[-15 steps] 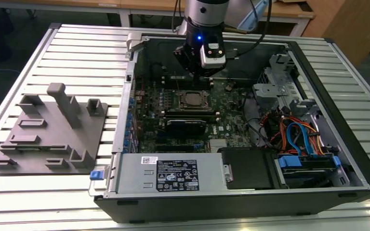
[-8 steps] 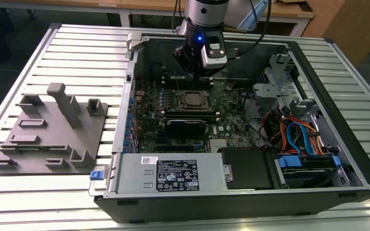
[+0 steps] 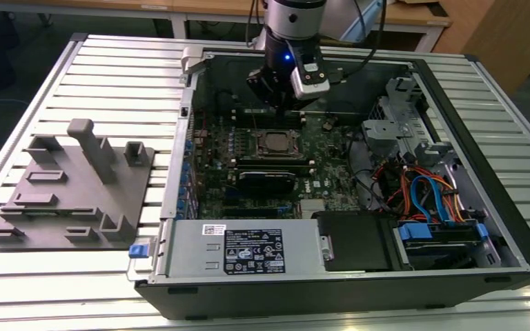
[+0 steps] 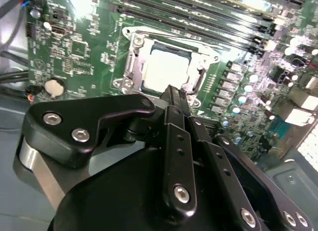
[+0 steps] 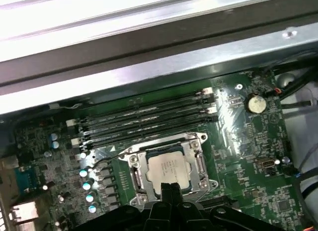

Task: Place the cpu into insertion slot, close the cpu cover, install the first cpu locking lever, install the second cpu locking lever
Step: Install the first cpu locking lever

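The gripper (image 5: 168, 189), jaws together and empty, hovers just beside the cpu (image 5: 169, 169). The cpu sits in the slot (image 5: 145, 172) under the lowered cover (image 5: 199, 159), at 6 o'clock of the arm (image 3: 292, 27) in the exterior view. Probably the lever (image 5: 112, 156) step, which calls for a precise push on thin wire.

We are looking at an open computer case (image 3: 339, 293) lying on a slatted metal table (image 3: 108, 69). In the exterior view, a grey fixture tray (image 3: 63, 200) is sitting at the case's nine o'clock. A power supply (image 3: 242, 249) is occupying its seven o'clock corner, and blue and orange cables (image 3: 421, 193) are curling at four o'clock. In the first wrist view, a coin cell battery (image 5: 256, 104) is gleaming near the memory slots (image 5: 144, 122).
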You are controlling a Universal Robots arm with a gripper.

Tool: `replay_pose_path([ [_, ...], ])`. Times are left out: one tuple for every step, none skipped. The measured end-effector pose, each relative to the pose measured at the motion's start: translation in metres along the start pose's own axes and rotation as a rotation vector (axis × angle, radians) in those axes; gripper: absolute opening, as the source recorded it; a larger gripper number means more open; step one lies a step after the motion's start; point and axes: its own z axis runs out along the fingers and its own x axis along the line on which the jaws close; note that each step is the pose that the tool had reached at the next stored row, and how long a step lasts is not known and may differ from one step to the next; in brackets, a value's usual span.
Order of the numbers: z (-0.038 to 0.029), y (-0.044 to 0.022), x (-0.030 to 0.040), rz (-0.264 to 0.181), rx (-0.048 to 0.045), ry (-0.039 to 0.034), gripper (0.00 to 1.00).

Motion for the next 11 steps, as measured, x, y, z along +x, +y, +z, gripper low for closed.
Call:
replay_pose_path([
  [0.0001,-0.0008,0.0034,0.000,-0.0003,-0.0008,0.10],
  [0.0001,-0.0018,0.0072,0.000,-0.0005,-0.0019,0.10],
  [0.0001,-0.0027,0.0108,0.000,-0.0008,-0.0028,0.10],
  [0.0001,-0.0036,0.0144,0.000,-0.0009,-0.0035,0.10],
  [0.0001,-0.0044,0.0174,0.000,-0.0011,-0.0040,0.10],
  [0.0001,-0.0050,0.0198,0.000,-0.0012,-0.0042,0.10],
  [0.0003,-0.0053,0.0212,-0.002,-0.0012,-0.0044,0.10],
  [0.0005,-0.0054,0.0214,-0.008,-0.0014,-0.0046,0.10],
  [0.0008,-0.0054,0.0214,-0.025,-0.0016,-0.0047,0.10],
  [0.0011,-0.0054,0.0214,-0.043,-0.0019,-0.0049,0.10],
  [0.0015,-0.0054,0.0214,-0.061,-0.0021,-0.0051,0.10],
])
